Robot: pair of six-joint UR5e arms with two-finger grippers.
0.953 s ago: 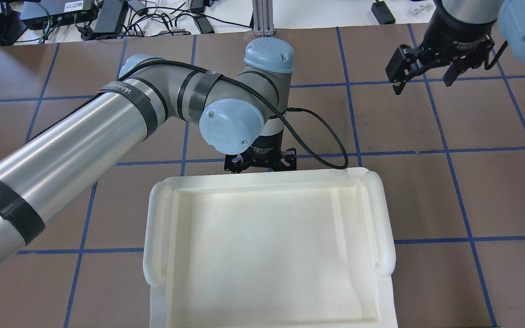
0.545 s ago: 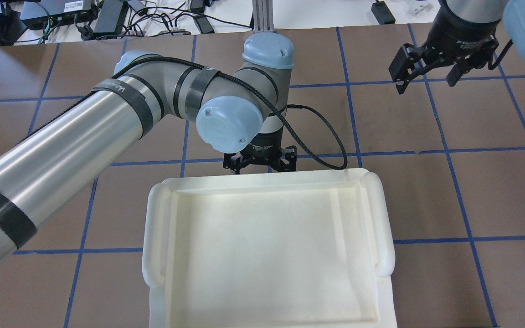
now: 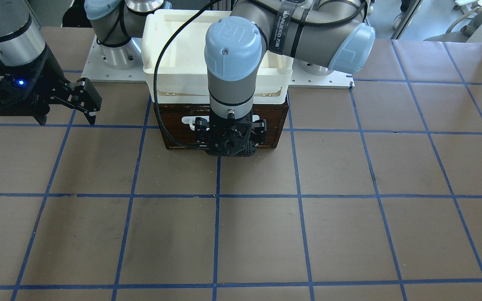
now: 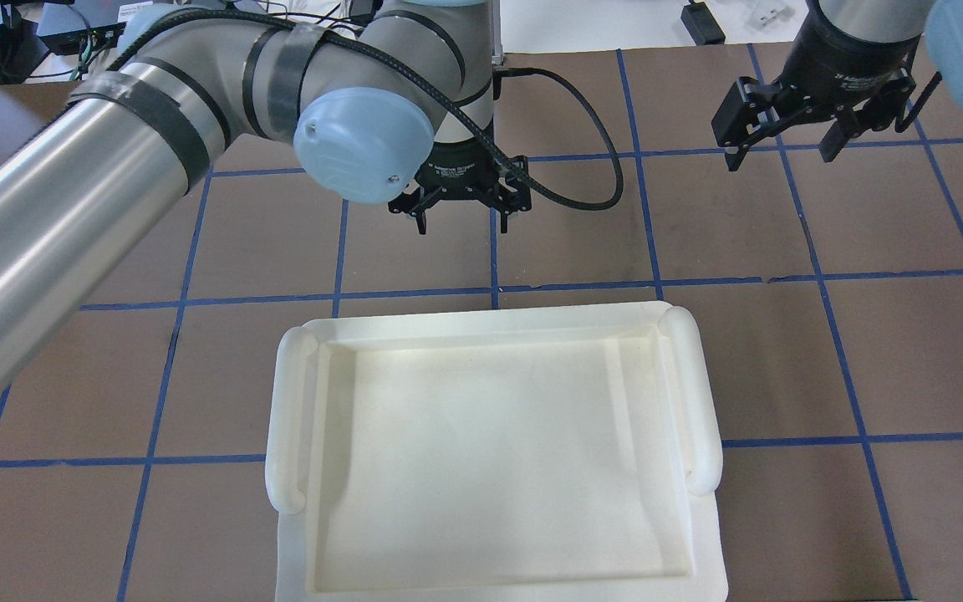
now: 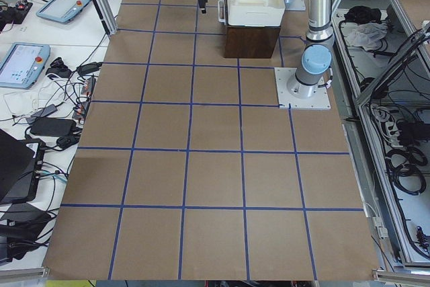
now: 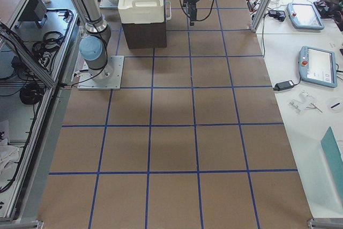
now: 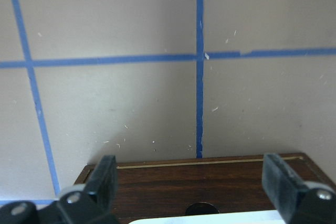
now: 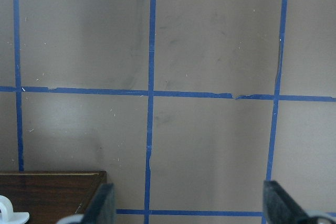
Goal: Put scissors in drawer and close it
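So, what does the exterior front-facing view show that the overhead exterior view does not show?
Only the front-facing view shows the drawer: its dark brown front and white handle, under the tray. Only the overhead view shows the whole bare inside of that tray, and the cables beyond the far edge of the table. Both views show the left gripper and the right gripper, each open and holding nothing, and the table's blue grid. The scissors appear in neither view.

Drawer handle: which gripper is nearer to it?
Left. The left gripper hangs open just in front of the white handle of the drawer; the right gripper hovers open well off to one side.
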